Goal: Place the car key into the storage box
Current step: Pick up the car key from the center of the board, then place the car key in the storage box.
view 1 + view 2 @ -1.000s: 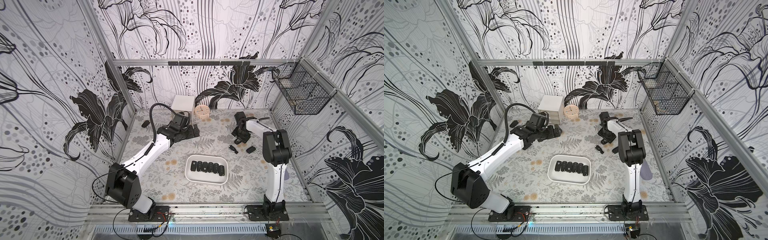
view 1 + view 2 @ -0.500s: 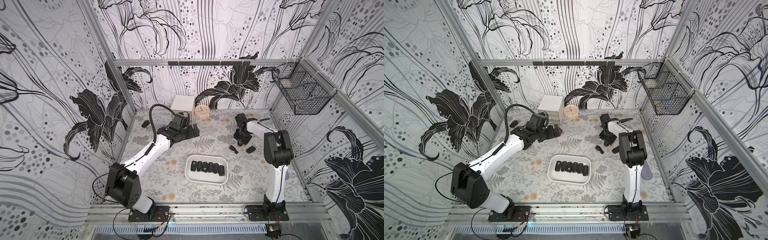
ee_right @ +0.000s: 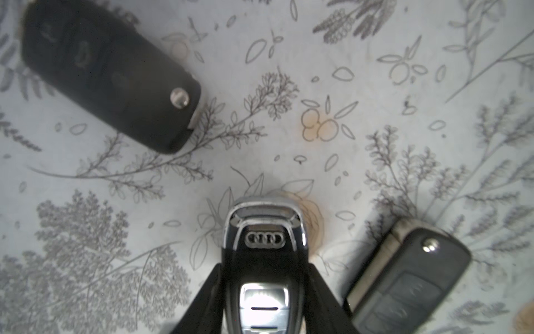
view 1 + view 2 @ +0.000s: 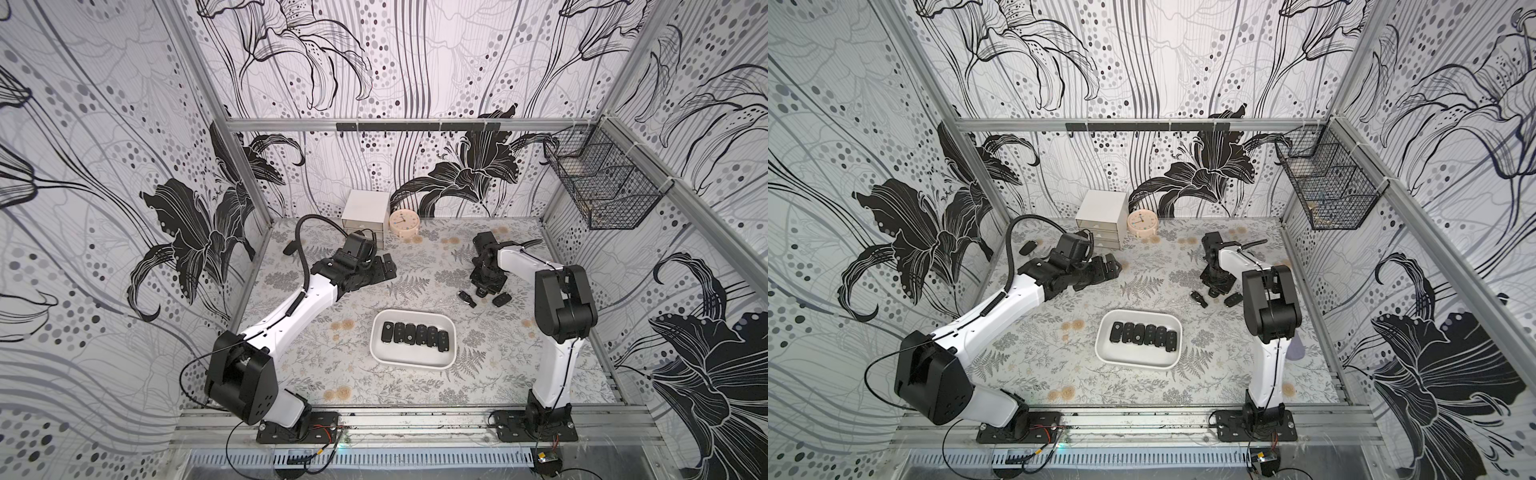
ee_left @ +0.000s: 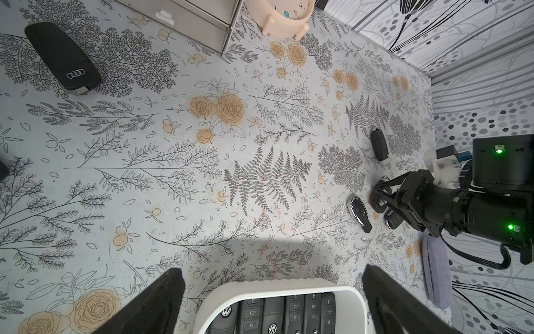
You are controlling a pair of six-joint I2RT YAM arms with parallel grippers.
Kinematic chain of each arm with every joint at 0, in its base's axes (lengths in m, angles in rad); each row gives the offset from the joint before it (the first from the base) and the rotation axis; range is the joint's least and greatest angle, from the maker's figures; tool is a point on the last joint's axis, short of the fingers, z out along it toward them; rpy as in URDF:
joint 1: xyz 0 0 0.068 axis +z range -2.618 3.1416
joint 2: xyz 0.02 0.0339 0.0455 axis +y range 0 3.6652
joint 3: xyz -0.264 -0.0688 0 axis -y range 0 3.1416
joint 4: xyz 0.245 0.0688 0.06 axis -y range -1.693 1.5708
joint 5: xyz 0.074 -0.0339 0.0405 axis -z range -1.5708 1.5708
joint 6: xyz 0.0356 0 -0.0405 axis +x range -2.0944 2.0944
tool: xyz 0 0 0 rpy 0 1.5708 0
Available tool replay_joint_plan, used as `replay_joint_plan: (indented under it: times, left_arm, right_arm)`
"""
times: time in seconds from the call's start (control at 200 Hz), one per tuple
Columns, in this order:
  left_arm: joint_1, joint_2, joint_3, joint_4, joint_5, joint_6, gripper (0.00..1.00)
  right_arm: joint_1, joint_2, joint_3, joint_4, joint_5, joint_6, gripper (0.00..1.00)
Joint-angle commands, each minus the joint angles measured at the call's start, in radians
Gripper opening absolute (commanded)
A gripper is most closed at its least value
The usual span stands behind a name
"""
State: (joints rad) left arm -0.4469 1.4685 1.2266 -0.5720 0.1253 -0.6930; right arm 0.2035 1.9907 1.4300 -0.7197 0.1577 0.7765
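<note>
**Right gripper clamped on a car key, apart from the storage box**

Take the table (image 4: 332,361) as a clock face, with the back wall at 12 and the arm bases at 6.

The right gripper (image 3: 264,267) is clenched on the car key (image 3: 264,240). In the right wrist view its two fingers (image 3: 209,292) press the key's sides, and the chrome end with the four-ring badge sticks out beyond them. Whether the key is lifted or rests on the table cannot be told. In both top views this gripper points down at about 2 o'clock from the table's middle, and the key is mostly hidden under it.

The storage box (image 4: 413,365) lies near the middle of the table, a little toward 5 o'clock. It is well apart from the held key, which is at about 1 o'clock from it. A row of six keys (image 4: 415,334) lies flat inside the box, side by side.

Two more keys lie on the table just beside the right gripper: a silver-trimmed key (image 4: 466,298) at its 8 o'clock and a flip key (image 4: 501,298) at its 4 o'clock.

The left gripper (image 4: 384,269) is spread wide and empty, at about 11 o'clock on the table. It is just in front of the drawers (image 4: 365,208) and the small clock (image 4: 404,218). Another black key (image 4: 287,248) lies by the left wall at about 10 o'clock.
</note>
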Motion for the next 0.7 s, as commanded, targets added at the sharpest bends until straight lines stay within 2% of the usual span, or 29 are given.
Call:
replay_joint_plan:
  times: [0.0, 0.185, 0.456, 0.691]
  left_arm:
    - [0.005, -0.043, -0.023, 0.035, 0.012, -0.008, 0.99]
    - [0.005, -0.083, -0.057, 0.037, 0.032, 0.002, 0.99]
    - [0.004, -0.148, -0.118, 0.026, 0.077, 0.03, 0.99]
    - [0.004, -0.199, -0.149, 0.0, 0.079, 0.038, 0.99]
  right_arm:
    - [0.033, -0.107, -0.025, 0.016, 0.007, -0.075, 0.31]
    - [0.11, -0.229, -0.072, 0.027, 0.008, -0.177, 0.31]
    - [0.293, -0.418, -0.162, 0.065, 0.019, -0.335, 0.32]
    - [0.419, -0.53, -0.249, 0.078, -0.057, -0.469, 0.33]
